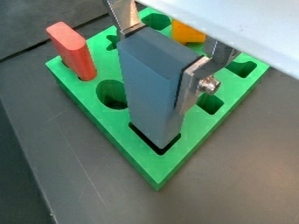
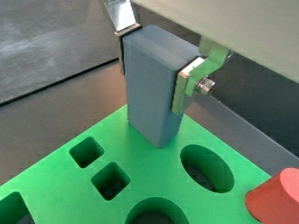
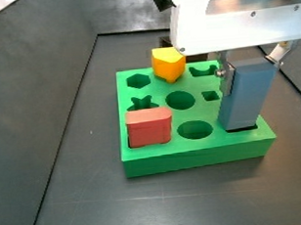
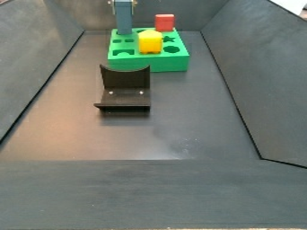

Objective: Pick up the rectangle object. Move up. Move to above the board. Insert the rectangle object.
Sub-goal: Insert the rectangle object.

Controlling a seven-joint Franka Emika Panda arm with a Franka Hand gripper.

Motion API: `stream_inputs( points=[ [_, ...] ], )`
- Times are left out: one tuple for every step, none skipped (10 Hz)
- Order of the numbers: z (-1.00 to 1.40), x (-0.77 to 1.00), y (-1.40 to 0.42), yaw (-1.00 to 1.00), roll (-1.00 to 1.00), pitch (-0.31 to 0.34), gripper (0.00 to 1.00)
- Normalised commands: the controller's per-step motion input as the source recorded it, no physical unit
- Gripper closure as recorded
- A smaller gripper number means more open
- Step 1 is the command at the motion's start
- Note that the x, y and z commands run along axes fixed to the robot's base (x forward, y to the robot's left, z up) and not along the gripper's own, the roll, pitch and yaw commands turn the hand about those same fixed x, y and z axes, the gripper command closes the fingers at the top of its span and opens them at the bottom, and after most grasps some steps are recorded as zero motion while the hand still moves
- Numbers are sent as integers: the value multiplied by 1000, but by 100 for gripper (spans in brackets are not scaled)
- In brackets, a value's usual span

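My gripper (image 1: 158,57) is shut on the rectangle object (image 1: 152,92), a tall blue-grey block held upright by its upper sides between the silver fingers (image 2: 187,83). The block's lower end sits in the mouth of a rectangular hole at a corner of the green board (image 1: 146,162), and most of its length stands above the top. In both side views the rectangle object (image 3: 246,97) (image 4: 122,16) rises from a corner of the board (image 3: 196,155) (image 4: 168,61), with the gripper (image 3: 251,62) directly over it.
A red block (image 3: 147,126) and a yellow wedge-topped block (image 3: 169,62) stand in other holes of the board. The dark fixture (image 4: 124,87) sits on the floor in front of the board. Sloped dark walls enclose the work floor.
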Motion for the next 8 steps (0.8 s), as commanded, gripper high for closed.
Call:
stream_inputs(
  points=[
    [0, 166, -83, 0, 0, 0, 100],
    [0, 209, -74, 0, 0, 0, 100],
    [0, 129, -54, 0, 0, -14, 100],
    [0, 109, 0, 0, 0, -13, 100],
    [-77, 0, 0, 0, 0, 0, 100],
    [-160, 0, 0, 0, 14, 0, 100],
    [-214, 0, 0, 0, 16, 0, 100],
    [-223, 0, 0, 0, 7, -3, 100]
  ],
)
